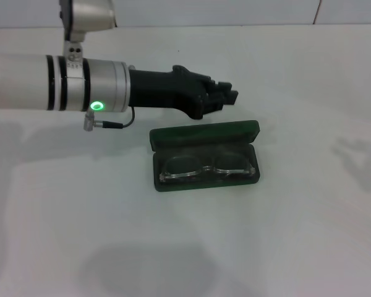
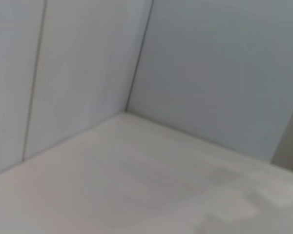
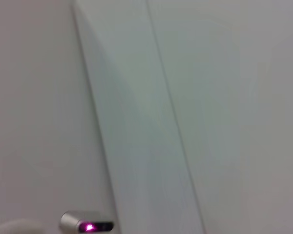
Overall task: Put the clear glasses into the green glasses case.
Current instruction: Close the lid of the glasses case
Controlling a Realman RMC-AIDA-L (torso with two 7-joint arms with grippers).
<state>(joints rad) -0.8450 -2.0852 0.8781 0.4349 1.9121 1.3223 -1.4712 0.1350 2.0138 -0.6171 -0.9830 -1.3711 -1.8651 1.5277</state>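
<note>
The clear glasses (image 1: 205,167) lie inside the green glasses case (image 1: 205,159), lenses side by side along the length of the tray, resting on its dark lining. The frame fills most of the tray from one short end to the other. The case sits open on the white surface (image 1: 297,235), its lid (image 1: 204,133) tipped up behind the tray on the side away from the robot, hinge running along the long edge.

The left hand (image 1: 226,96) hovers just beyond the case's lid, above and behind it, near the lid's end toward the robot's right. It is not touching the case or the glasses; a gap of bare surface shows between the black fingers (image 1: 227,93) and the lid's upper edge. The fingers look drawn close together and hold nothing. The left arm reaches in sideways from the case's left, a silver sleeve with black bands and a small green light (image 1: 97,106) glowing near the wrist, with a thin black cable (image 1: 120,124) looping below it.

The left wrist view shows only pale surface meeting grey wall panels. The right hand is not seen; its wrist view shows pale panels and a small metal part with a pink light (image 3: 86,223).
</note>
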